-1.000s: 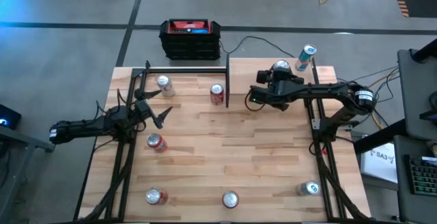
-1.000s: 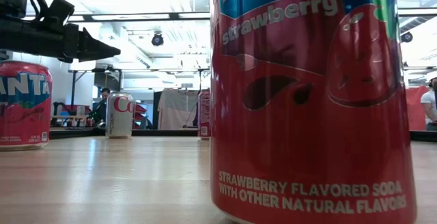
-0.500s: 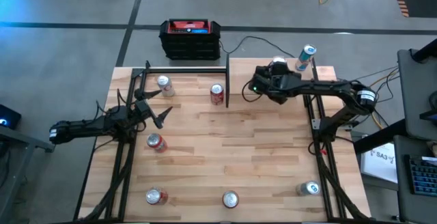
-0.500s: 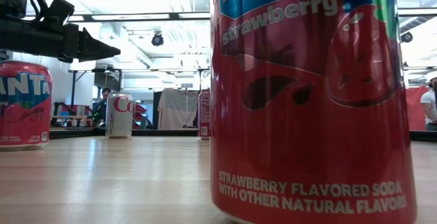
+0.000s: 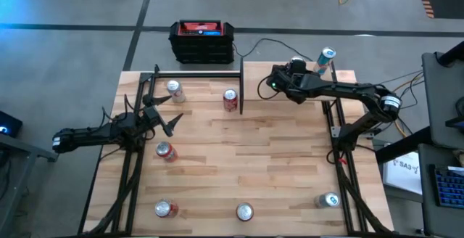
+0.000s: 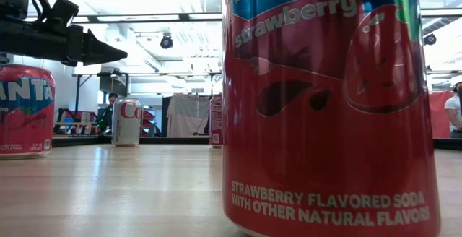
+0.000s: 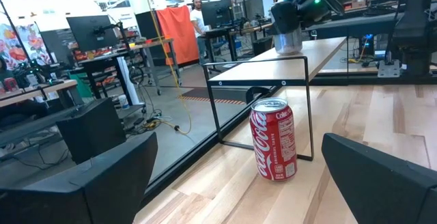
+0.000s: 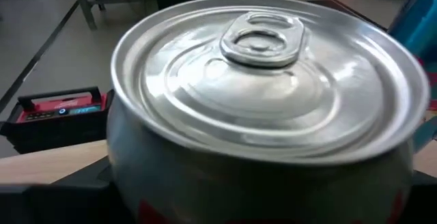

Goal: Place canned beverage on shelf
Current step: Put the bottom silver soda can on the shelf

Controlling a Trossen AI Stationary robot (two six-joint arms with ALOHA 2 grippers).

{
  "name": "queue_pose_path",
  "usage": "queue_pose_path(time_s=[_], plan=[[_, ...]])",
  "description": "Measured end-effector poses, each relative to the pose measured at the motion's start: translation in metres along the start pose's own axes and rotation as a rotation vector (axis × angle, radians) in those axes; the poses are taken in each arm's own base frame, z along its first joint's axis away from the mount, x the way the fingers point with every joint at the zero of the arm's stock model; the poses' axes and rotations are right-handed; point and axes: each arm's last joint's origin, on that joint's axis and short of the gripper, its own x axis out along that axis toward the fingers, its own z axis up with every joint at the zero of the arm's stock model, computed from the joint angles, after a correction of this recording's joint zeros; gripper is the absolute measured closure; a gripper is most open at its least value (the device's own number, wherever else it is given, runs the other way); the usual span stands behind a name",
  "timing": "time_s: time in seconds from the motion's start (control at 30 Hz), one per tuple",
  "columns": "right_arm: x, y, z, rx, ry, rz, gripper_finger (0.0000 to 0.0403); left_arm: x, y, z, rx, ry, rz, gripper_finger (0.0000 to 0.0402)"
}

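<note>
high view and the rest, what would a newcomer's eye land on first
The right gripper holds a silver-topped can over the shelf at the table's far right. A huge strawberry soda can fills the low view. The left gripper hangs open at the left.

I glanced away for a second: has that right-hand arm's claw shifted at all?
Yes. The right end effector, holding a can, moved toward the table's far edge, nearer the blue can.

Your left gripper (image 5: 168, 118) spread wide, hovering at the table's left, your right gripper (image 5: 296, 70) closed around a can (image 8: 266, 108), arm stretched far
</note>
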Motion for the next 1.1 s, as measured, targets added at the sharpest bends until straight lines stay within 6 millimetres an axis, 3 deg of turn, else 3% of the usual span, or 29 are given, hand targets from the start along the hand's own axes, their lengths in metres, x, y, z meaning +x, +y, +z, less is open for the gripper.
queue_pose_path(time_s=[0.23,0.63,1.1], plan=[[-0.001,0.0,-0.002,-0.005,0.023,0.016,0.0088,0.0,0.0,0.0,0.0,0.0,0.0,0.0003],[-0.002,0.0,-0.005,0.018,0.038,0.017,0.0006,0.0,0.0,0.0,0.0,0.0,0.0,0.0003],[-0.028,-0.002,-0.018,0.079,-0.031,0.02,0.0003,0.0,0.0,0.0,0.0,0.0,0.0,0.0003]])
